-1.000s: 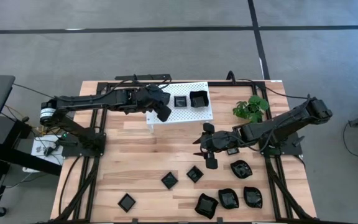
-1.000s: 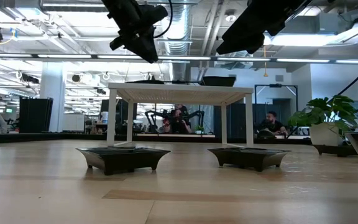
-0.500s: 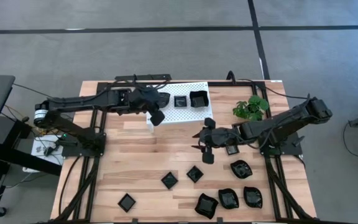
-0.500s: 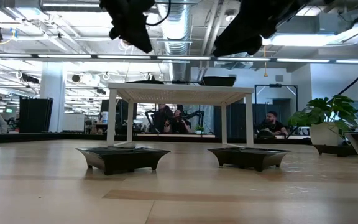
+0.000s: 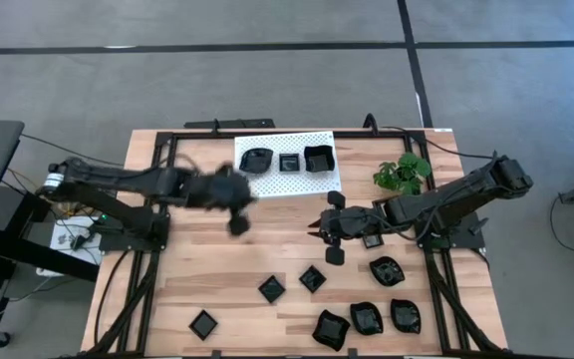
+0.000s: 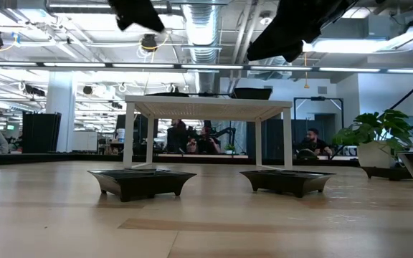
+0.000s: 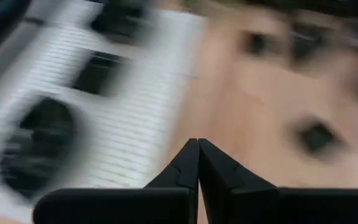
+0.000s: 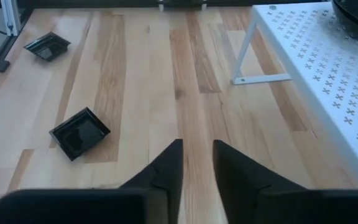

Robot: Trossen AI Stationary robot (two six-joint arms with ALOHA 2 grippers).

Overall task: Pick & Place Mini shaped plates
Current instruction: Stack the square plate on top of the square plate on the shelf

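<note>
Three black mini plates sit on the white rack (image 5: 267, 184): a rounded one (image 5: 256, 160), a small square one (image 5: 289, 162) and a larger square one (image 5: 318, 158). More plates lie on the wooden table, among them squares (image 5: 272, 289) (image 5: 312, 278) and rounded ones (image 5: 386, 270). My left gripper (image 5: 235, 217) hangs blurred over the table just near of the rack's left end, shut (image 7: 197, 146) and holding nothing. My right gripper (image 5: 327, 239) hovers above mid-table. A narrow gap shows between its fingers (image 8: 197, 152), with nothing in it.
A small green plant (image 5: 402, 173) stands at the far right. Bare wood lies between the rack and the near plates. In the low view, two plates (image 6: 142, 180) (image 6: 287, 180) rest in front of the rack's legs (image 6: 129, 136). People sit in the room behind.
My left gripper has swung off the rack's left end toward the table's left and near side, rolling as it went. A rounded plate now shows on the rack where the gripper had been. My right arm has stayed in place.
</note>
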